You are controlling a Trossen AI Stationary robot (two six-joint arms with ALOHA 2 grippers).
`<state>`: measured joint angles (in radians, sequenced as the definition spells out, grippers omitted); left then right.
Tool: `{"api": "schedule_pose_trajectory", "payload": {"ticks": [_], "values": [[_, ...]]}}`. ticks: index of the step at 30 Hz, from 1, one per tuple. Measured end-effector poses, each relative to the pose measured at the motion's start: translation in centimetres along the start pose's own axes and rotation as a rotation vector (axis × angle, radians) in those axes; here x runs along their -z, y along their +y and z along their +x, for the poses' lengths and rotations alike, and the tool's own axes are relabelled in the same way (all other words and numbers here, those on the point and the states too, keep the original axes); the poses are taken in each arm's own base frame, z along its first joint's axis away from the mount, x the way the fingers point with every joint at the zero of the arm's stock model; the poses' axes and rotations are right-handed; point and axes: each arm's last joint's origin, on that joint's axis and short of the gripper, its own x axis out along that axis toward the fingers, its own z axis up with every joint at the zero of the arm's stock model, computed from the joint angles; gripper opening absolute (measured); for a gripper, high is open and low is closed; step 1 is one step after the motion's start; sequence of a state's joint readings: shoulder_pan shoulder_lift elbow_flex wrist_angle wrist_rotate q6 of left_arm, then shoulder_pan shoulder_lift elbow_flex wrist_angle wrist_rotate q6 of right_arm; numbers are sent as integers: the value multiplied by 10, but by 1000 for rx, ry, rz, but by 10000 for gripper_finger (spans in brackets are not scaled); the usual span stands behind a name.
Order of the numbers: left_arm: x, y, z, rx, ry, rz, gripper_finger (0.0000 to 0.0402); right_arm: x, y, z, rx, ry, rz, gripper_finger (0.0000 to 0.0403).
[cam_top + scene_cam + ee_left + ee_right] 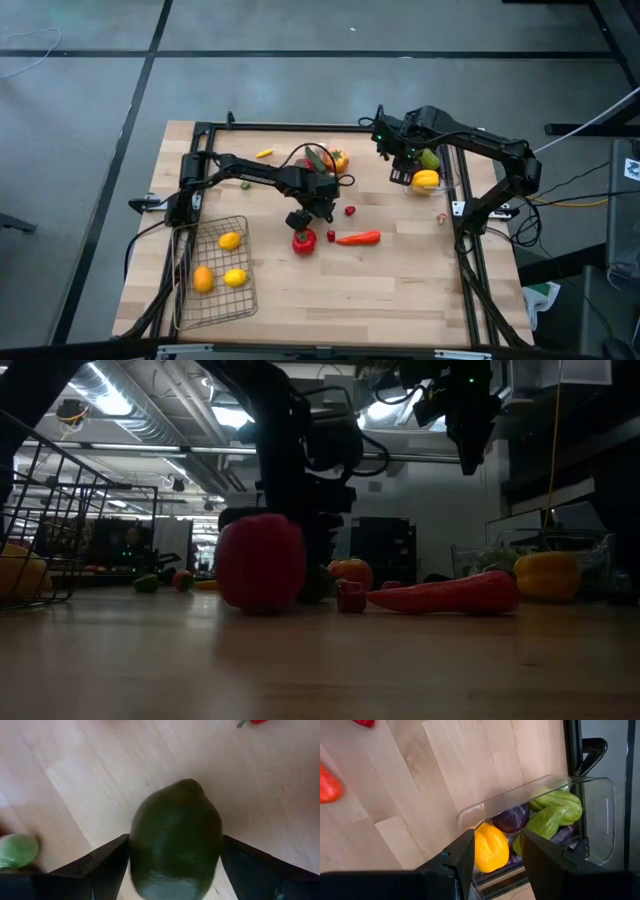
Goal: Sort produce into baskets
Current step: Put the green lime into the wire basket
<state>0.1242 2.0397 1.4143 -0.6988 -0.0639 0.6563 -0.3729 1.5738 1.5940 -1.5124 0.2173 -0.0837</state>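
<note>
Dark green lime-shaped fruit (175, 837) gripped between fingers of left tool (172, 870), seen in left wrist view only; hidden under arm from above, near table (400, 280) centre, just beside red pepper (304, 240). Right tool (495, 862) parted, empty, above clear bin (590, 820) holding yellow pepper (490, 847), green and purple pieces. Wire basket (215, 270), well left of red pepper, carrying three yellow-orange pieces.

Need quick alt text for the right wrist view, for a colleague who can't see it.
A clear bin on the wooden table holds a yellow pepper, green produce and purple produce. The right gripper hovers above it, fingers apart and empty, the pepper showing between them.
</note>
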Motion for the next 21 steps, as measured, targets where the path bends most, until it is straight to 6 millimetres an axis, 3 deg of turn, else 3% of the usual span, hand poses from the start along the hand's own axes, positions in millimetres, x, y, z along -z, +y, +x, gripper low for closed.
{"api": "schedule_pose_trajectory", "payload": {"ticks": [12, 21], "values": [[-2, 3, -6, -25, 15, -24, 220, 0, 0, 0, -1, -2, 1, 154], [-16, 12, -56, 19, 100, -205, 228, 0, 0, 0, -1, -4, 1, 154]]}}
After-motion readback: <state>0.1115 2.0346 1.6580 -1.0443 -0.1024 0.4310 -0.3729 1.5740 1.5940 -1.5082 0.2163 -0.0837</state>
